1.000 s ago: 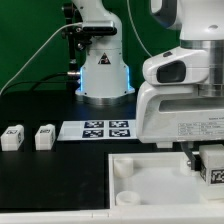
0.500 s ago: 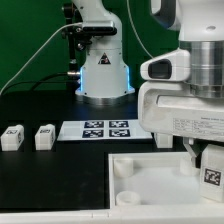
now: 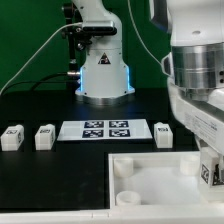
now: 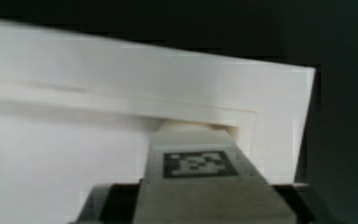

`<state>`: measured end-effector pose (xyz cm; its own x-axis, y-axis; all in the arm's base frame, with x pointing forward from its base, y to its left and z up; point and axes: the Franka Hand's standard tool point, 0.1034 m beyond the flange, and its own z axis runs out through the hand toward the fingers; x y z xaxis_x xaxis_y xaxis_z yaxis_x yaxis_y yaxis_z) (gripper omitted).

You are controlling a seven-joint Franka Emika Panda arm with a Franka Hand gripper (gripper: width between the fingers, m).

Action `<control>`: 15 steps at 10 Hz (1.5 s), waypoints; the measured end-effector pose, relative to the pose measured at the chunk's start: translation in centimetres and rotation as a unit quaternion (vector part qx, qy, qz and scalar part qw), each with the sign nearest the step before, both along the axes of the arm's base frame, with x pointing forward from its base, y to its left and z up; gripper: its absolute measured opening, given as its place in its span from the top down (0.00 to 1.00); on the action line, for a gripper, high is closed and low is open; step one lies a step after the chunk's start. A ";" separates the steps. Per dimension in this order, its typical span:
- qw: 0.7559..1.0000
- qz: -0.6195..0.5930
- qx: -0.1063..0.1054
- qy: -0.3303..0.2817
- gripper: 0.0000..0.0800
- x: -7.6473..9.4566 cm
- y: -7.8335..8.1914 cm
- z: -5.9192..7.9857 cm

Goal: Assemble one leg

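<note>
My gripper (image 3: 210, 176) is at the exterior view's right edge, shut on a white leg (image 3: 207, 166) with a marker tag. It holds the leg over the right part of the large white tray-like part (image 3: 150, 178). In the wrist view the leg (image 4: 197, 158) points away from the gripper (image 4: 197, 206), between dark fingers (image 4: 115, 206). Its far end is at the inner wall near a corner of the tray-like part (image 4: 87, 100). I cannot tell whether it touches. Three more legs stand on the black table: two on the left (image 3: 11, 137) (image 3: 44, 136) and one beside the marker board (image 3: 165, 134).
The marker board (image 3: 106, 129) lies in the middle of the table. The robot base (image 3: 103, 70) stands behind it. The tray-like part has round sockets (image 3: 122, 168) (image 3: 128, 197) on its left side. The arm's body fills the upper right.
The arm's wrist has turned, uncovering the leg beside the marker board. The held leg stays over the tray-like part's right side.
</note>
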<state>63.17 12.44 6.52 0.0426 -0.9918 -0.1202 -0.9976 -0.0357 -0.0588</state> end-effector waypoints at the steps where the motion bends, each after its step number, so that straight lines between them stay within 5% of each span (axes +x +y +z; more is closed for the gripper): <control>1: 1.000 -0.005 0.000 0.000 0.63 0.0 0.0 0.0; 2: 1.000 -0.007 0.001 0.001 0.63 0.0 0.0 0.0; 4: 1.000 0.026 -0.001 -0.003 0.33 0.0 0.0 -0.1; 5: 0.999 0.040 -0.003 -0.003 0.33 -0.1 0.0 -0.1; 6: 0.991 0.133 -0.010 -0.010 0.22 -0.2 -0.1 -0.2; 11: 0.908 0.416 -0.026 -0.042 0.19 -0.2 -0.4 -0.3; 14: 0.814 0.577 -0.047 -0.051 0.19 -0.1 -0.5 -0.4; 15: 0.751 0.655 -0.061 -0.056 0.19 0.1 -0.7 -0.3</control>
